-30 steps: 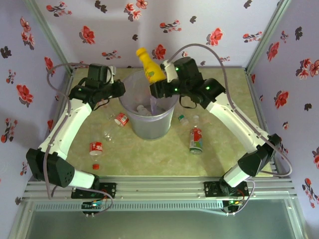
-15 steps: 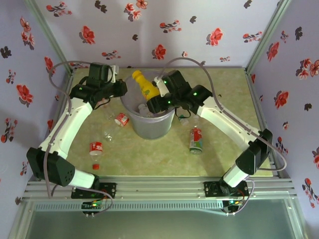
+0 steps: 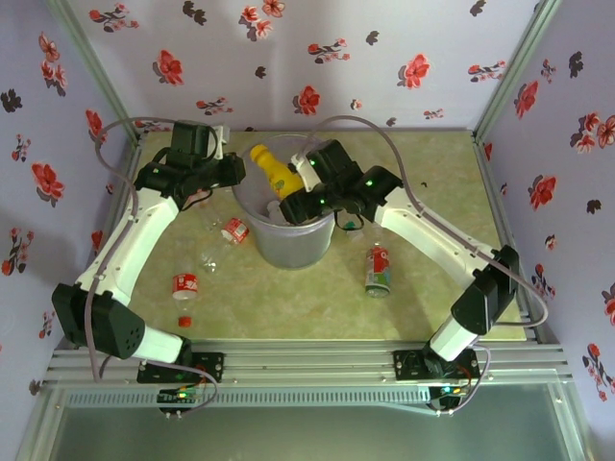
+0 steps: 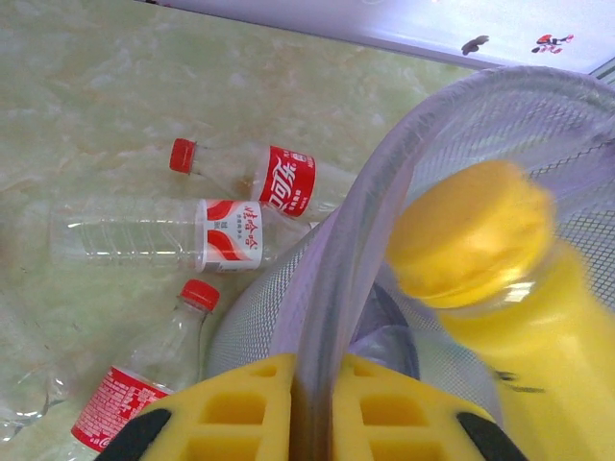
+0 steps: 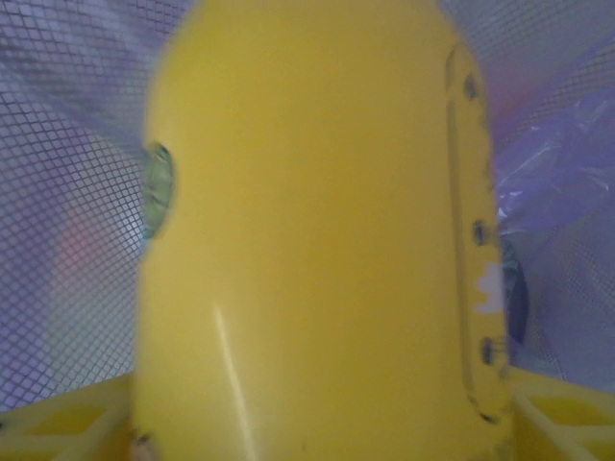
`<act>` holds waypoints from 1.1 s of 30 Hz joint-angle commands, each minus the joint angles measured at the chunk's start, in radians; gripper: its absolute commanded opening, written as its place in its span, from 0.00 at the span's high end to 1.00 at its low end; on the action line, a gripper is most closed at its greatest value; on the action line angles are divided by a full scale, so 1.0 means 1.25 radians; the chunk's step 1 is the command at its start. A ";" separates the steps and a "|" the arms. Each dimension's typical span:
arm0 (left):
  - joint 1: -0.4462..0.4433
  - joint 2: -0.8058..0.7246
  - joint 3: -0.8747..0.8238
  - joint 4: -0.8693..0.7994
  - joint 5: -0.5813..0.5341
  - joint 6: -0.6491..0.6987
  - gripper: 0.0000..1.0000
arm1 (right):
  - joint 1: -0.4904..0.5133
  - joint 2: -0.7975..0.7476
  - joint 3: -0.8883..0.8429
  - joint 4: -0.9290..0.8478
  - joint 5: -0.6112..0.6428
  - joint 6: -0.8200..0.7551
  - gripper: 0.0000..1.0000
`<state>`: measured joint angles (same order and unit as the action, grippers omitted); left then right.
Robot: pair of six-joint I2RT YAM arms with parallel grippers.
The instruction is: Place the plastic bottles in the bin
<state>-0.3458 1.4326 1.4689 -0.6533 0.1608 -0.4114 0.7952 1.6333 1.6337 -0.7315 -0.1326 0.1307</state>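
Midway: yellow bottle (image 3: pixel 274 173) in right gripper (image 5: pixel 322 423) at bin (image 3: pixel 288 245) mouth, can't tell if clamped. Rim clamped by left gripper (image 4: pixel 312 389); 4+ bottles (image 3: pixel 378 269) left on table (image 3: pixel 432 154).

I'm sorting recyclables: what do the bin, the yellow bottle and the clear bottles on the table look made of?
The bin: fine grey wire mesh, probably metal; a thin translucent lilac plastic liner hangs over its rim. The yellow bottle: opaque, smooth plastic with a slight sheen. The clear bottles: transparent ribbed plastic with printed red labels, likely PET.
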 commanded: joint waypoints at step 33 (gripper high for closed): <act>0.011 -0.007 -0.039 0.030 0.025 0.062 1.00 | -0.074 -0.038 0.223 -0.169 0.120 0.042 0.30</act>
<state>-0.3401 1.4315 1.4422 -0.6048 0.1783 -0.3813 0.7460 1.6821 1.9129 -0.9150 -0.0463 0.1364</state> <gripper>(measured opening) 0.135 0.695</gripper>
